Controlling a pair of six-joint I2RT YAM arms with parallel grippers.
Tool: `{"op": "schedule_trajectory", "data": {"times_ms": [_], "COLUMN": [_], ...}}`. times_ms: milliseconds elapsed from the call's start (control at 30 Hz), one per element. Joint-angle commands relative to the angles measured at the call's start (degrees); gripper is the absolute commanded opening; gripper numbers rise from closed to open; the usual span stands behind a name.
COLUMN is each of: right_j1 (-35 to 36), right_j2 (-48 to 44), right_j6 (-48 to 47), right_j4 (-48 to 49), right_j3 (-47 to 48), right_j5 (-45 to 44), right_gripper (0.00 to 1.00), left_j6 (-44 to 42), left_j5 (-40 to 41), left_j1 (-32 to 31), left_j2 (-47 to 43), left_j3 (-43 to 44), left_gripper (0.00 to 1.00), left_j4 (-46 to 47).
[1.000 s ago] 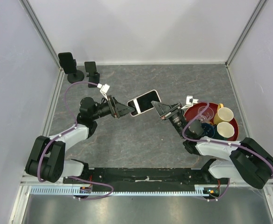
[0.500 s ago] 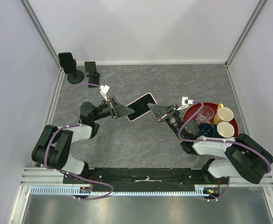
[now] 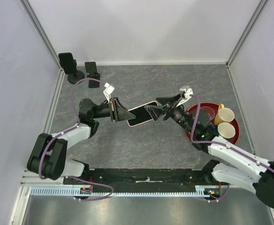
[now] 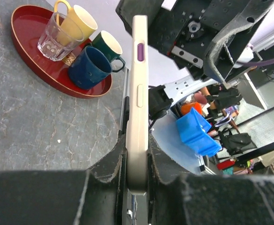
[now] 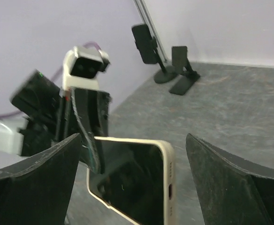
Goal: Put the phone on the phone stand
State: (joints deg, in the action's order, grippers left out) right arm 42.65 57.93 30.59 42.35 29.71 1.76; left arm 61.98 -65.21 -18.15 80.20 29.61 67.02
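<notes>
1. Far left, at the back corner of the grey marbled table [image 3: 174, 84], stand two black stands: a taller phone stand [image 3: 71, 65] on a round base, and just beside it a shorter phone stand [image 3: 92, 70]. Neither touches the arms.
2. The left arm [image 3: 83, 131] reaches in from the near left toward the middle of the table.
3. The left gripper [image 3: 127, 115] is clamped on the phone [image 3: 141, 114]. In the left wrist view the phone's cream edge sits pinched between the two dark fingers [image 4: 111, 164].
4. The phone is in the air over the middle of the table, well apart from both stands. Its dark screen shows in the top view, and it is held by its left end.
5. The right gripper [image 3: 156, 107] is spread wide around the phone's other end. In the right wrist view a finger [image 5: 235, 183] stands off on each side with a gap to the phone, so it grips nothing.
6. The right arm [image 3: 231, 154] stretches back to the near right.
7. Far right sits a red tray [image 3: 237, 132] holding a yellow mug [image 3: 226, 115]. The left wrist view also shows a clear glass [image 4: 52, 40], a blue mug [image 4: 87, 68] and a green mug [image 4: 108, 44] on it.
</notes>
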Motion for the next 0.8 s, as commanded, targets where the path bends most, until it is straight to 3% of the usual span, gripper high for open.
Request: {"op": "schedule_trajectory", "data": {"times_ms": [0, 67, 167, 300, 467, 667, 767], "right_j1": [-3.4, -4.7, -5.0, -5.0, -4.9, -4.6, -4.0], "right_j2": [-2.5, -2.0, -3.0, -1.6, 4.8, 9.7, 12.1], "right_j6": [-16.8, -20.4, -23.5, -29.8, -36.3, -41.3, -42.5], "right_j4": [-38.2, -45.4, -51.7, -61.2, -75.8, -84.9, -86.5], "right_j3": [10.3, 14.2, 16.9, 22.7, 33.3, 42.0, 43.8], "right_j5": [9.4, 15.5, 23.4, 32.4, 34.3, 36.3, 38.7], "right_gripper": [0.98, 0.98, 0.98, 0.98, 0.93, 0.87, 0.72], "left_j6": [-20.2, -32.2, -46.4, -55.7, -61.9, -66.2, -67.2], "left_j5": [-2.7, -1.0, 3.7, 9.2, 14.4, 15.6, 15.2], "left_j1": [-0.8, -1.6, -4.3, -8.4, -11.5, -14.8, -15.9], "left_j2": [-7.9, -10.8, -12.8, -14.9, -15.5, -16.0, -16.7], "left_j3": [7.1, 11.0, 16.0, 19.4, 22.3, 23.7, 23.8], "left_gripper": [0.02, 0.02, 0.02, 0.02, 0.02, 0.02, 0.02], "left_j4": [-21.9, -40.2, -60.4, -72.9, -81.0, -85.2, -86.1]}}
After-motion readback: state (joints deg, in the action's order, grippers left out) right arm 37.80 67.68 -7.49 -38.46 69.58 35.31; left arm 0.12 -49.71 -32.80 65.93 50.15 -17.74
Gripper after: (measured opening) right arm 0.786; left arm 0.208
